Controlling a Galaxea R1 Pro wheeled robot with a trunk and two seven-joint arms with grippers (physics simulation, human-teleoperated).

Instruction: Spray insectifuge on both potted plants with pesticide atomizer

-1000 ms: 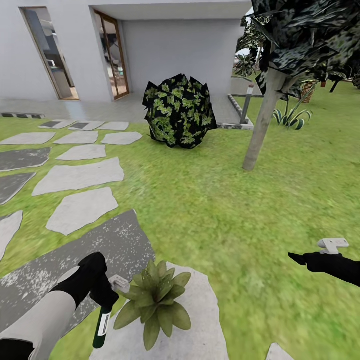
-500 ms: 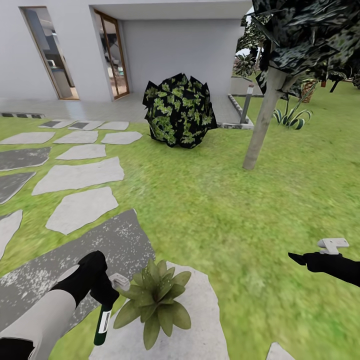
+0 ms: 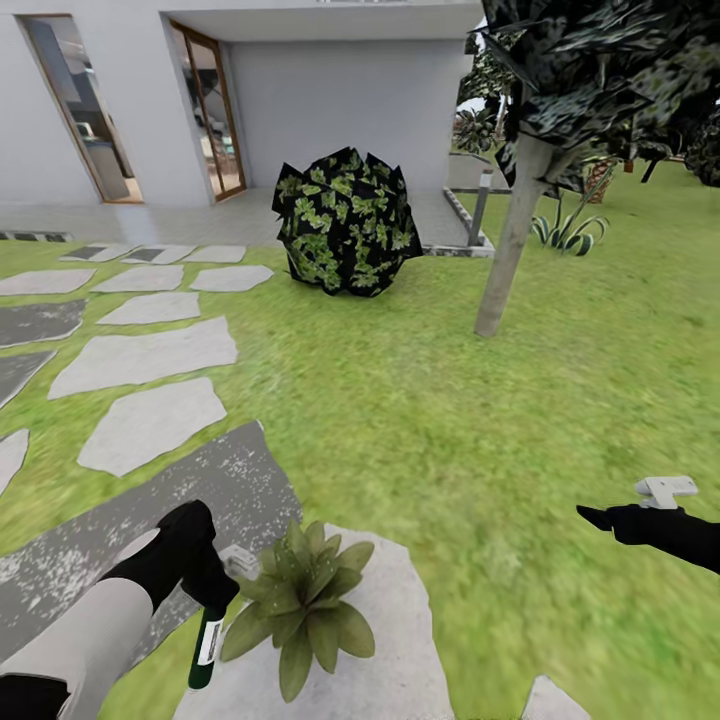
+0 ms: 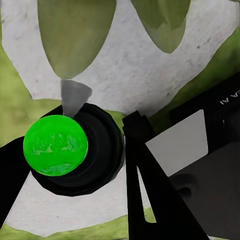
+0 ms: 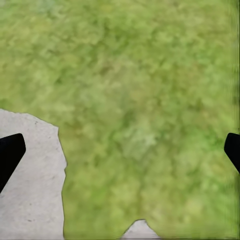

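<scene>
Green lawn, grey stepping stones, the round dark bush point(image 3: 347, 222) and the pale tree trunk point(image 3: 506, 240) all sit a little further left in the head view than a second ago, while both arms keep their places in it; the camera has turned slightly and nothing in the garden has moved. For the task this suggests a small re-aiming of the robot, with the spraying stance unchanged. The left gripper point(image 3: 205, 590) is pinched shut on the slender dark green pesticide atomizer with its white label point(image 3: 206, 645), which hangs bottom-down just beside the low rosette of broad pointed green leaves point(image 3: 300, 605) growing on a flat pale stone point(image 3: 400, 640). In the left wrist view the black fingers point(image 4: 145, 165) press against the atomizer's black collar around a bright green top point(image 4: 55, 145), with leaves and stone beyond. The right gripper point(image 3: 600, 517) hovers well apart over grass, its jaws spread wide and empty; the right wrist view shows its fingertips point(image 5: 10, 155) at opposite edges above lawn and stone.
</scene>
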